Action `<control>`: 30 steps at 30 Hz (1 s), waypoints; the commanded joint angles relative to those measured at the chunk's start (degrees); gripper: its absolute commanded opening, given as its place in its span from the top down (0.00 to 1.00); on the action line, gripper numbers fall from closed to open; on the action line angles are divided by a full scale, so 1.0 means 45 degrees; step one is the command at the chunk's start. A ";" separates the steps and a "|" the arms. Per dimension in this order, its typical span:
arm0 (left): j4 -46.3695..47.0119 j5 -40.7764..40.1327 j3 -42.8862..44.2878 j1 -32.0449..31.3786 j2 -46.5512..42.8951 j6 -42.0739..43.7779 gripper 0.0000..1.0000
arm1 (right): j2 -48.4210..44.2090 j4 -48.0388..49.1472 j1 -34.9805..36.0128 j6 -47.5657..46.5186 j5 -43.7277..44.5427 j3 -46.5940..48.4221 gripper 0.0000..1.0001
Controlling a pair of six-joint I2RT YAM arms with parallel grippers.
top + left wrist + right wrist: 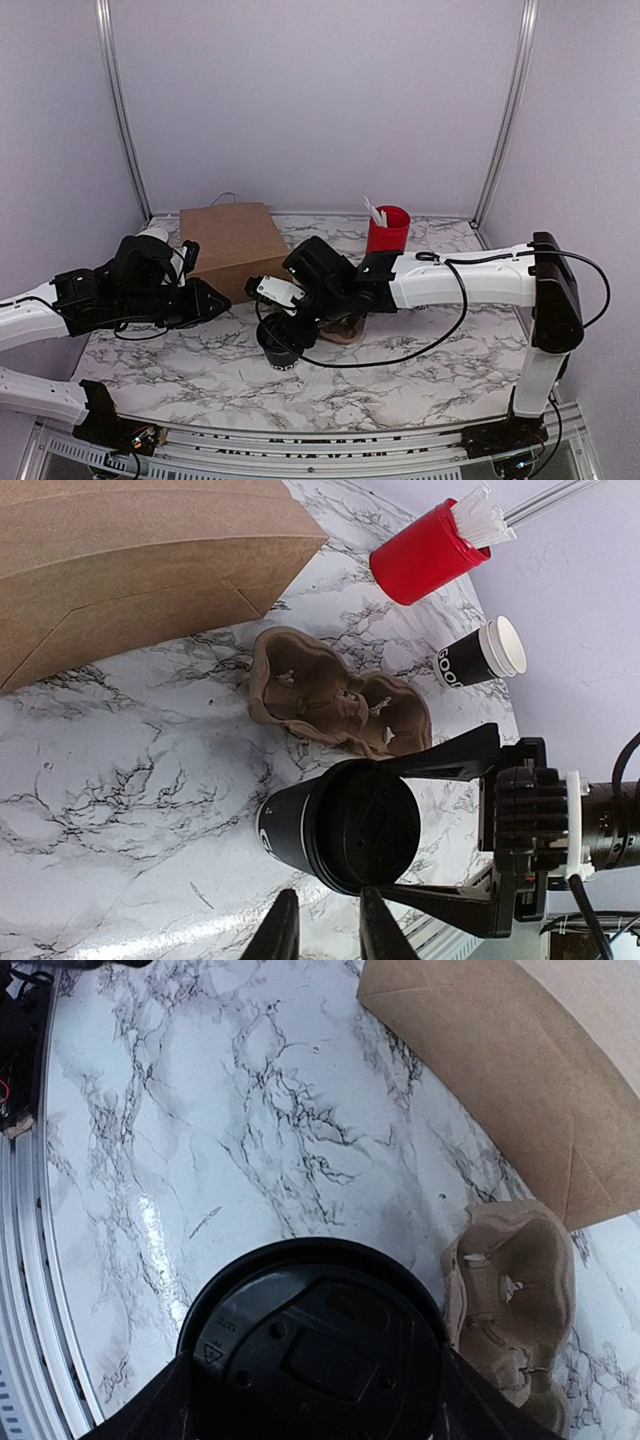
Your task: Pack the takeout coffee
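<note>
The takeout coffee is a small black paper cup with a round black lid, upright on the marble table just in front of a brown pulp cup carrier. My right gripper reaches down over it, one finger closing in on each side of the lid rim. My left gripper hovers just left of the cup and looks across at it. Its fingers stand slightly apart with nothing between them.
A brown paper bag lies on its side at the back left. A red cup with white utensils stands at the back right. A stack of lidless black cups is beside it in the left wrist view. The carrier touches nothing.
</note>
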 commanded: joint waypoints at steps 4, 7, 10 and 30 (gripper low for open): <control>-0.0392 -0.0057 0.0028 0.0107 0.0118 0.0111 0.77 | 0.0337 -0.0681 0.0322 0.2726 0.1812 0.0533 0.30; -0.0353 -0.0028 0.0035 0.0128 0.0224 0.0147 0.77 | 0.0398 -0.1193 0.0372 0.5105 0.2527 0.0713 0.32; -0.0206 0.0093 0.0022 0.0167 0.0445 0.0207 0.77 | 0.0633 -0.1568 0.0648 0.7235 0.2839 0.1023 0.32; 0.0502 0.0779 -0.0986 0.0187 0.0398 -0.0005 0.77 | 0.1168 -0.2407 0.1672 0.9247 0.3867 0.3062 0.12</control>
